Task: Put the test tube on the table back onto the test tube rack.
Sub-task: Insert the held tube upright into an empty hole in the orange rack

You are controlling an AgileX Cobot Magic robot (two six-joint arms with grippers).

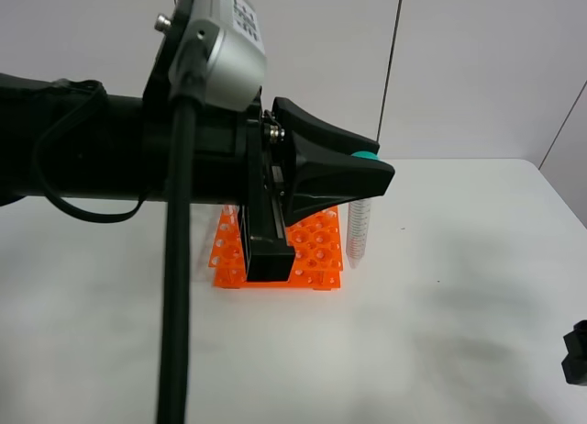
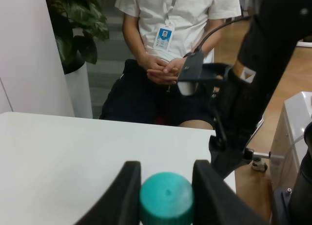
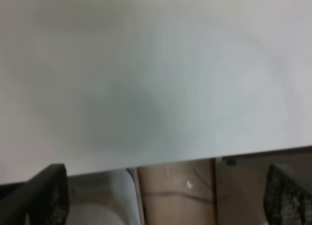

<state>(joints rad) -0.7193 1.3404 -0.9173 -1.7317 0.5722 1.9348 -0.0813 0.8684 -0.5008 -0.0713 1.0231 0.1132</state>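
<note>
Looming at the lens, the left gripper [image 1: 371,162] is clamping one test tube [image 1: 359,231] by its teal cap [image 2: 166,198], the tube hanging upright just beside the single orange test tube rack [image 1: 316,250] on the white table [image 1: 440,332]; the right gripper [image 3: 161,198] is gaping wide, empty.

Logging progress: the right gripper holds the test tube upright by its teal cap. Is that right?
No: it is the left gripper that holds the test tube upright by its teal cap. The left wrist view shows the cap between its fingers.
</note>
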